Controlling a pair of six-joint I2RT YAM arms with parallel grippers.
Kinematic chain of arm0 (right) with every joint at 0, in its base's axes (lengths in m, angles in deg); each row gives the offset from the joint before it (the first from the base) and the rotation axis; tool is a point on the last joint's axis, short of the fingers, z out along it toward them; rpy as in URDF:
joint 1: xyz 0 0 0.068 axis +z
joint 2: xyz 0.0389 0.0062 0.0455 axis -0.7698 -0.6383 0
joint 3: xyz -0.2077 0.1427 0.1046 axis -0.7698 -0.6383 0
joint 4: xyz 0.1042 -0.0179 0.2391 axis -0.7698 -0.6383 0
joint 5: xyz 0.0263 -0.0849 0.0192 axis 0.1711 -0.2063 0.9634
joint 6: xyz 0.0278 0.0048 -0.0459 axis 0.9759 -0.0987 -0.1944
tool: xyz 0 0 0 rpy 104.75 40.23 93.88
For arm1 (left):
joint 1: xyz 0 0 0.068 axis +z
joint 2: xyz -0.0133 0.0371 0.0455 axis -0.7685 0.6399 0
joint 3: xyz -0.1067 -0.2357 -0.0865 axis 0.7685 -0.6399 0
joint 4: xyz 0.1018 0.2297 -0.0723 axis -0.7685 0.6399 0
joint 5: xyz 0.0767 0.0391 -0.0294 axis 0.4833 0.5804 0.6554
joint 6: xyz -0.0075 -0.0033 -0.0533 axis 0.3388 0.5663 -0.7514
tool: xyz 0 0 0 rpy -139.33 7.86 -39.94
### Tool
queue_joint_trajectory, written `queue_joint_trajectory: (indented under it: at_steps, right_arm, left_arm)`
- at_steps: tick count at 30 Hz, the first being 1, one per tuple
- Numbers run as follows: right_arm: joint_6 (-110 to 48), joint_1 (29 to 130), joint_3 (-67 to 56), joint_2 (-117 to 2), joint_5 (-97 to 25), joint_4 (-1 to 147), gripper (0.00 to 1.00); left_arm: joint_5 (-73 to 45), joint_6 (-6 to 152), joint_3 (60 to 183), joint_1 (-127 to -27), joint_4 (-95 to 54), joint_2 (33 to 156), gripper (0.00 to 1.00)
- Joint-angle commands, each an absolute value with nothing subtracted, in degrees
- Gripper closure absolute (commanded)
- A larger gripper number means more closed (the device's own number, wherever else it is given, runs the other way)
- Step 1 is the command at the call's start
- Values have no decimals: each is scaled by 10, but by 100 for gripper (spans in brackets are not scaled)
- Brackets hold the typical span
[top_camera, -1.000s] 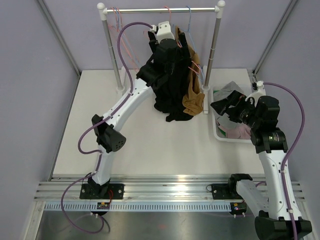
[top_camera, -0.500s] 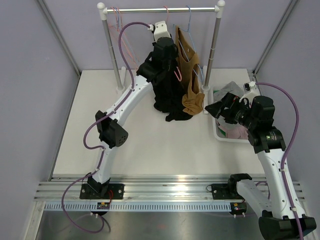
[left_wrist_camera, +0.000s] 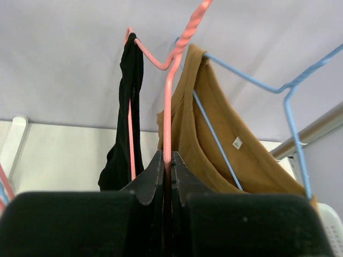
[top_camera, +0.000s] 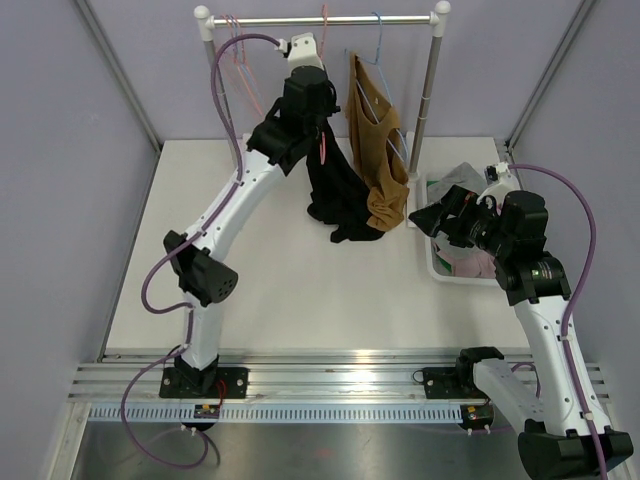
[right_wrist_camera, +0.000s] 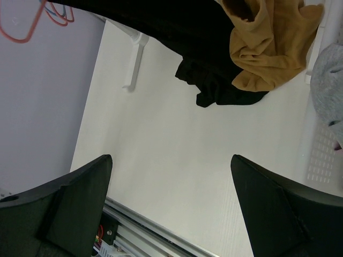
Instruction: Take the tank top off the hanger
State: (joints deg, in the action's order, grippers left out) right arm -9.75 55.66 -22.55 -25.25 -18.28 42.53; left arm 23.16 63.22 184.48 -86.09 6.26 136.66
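Nearest, a ribbed aluminium track (top_camera: 340, 378) ran along the front edge of the matte white table (top_camera: 280, 290). Further in, the right fingers (top_camera: 438, 214) stood spread wide and grasped nothing; just behind and beside them sat a white perforated plastic basket (top_camera: 432, 264) holding crumpled grey and pinkish cloth. Ahead of those fingers, soft folds of black and mustard fabric pooled on the table.

Higher and farther back, the left fingers (left_wrist_camera: 162, 163) were clenched on the thin shaft of a pink wire hanger (left_wrist_camera: 168, 101). The black tank top (left_wrist_camera: 130, 107) hung from that hanger, its strap over the shoulder bend just left of the fingers, its hem draping down to the table. Close on the right of the fingers, a mustard-brown tank top (left_wrist_camera: 214, 144) with a small white label hung on a blue wire hanger (left_wrist_camera: 252, 80), crowding the pink one. Above both ran a shiny metal rail (top_camera: 320, 19) on two white-capped posts. Smooth lavender walls (top_camera: 80, 150) closed in the space beyond.
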Motion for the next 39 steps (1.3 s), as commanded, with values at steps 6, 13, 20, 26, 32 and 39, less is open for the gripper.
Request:
queue_joint_trajectory:
  at_steps: [6,13,20,26,32,39]
  right_arm:
    - [-120,563,-193,-249,-169,426,1]
    - [-125,563,-178,-253,-168,420,1]
    - [-121,563,-180,-258,-93,459,1]
    - [5,575,-247,-276,47,682,0]
    - [-47,711,-230,-331,-74,712,1]
    - [-120,874,-222,-400,-271,761,7]
  left_arm:
    - [138,676,1852,-848,73,1235,100]
    - [79,677,1822,-845,144,1162,100]
    - [-44,662,1721,-846,169,1037,100]
    - [-137,622,1497,-847,91,856,100]
    - [-195,548,1226,-851,-4,693,100]
    - [-232,439,1034,-853,-67,526,100]
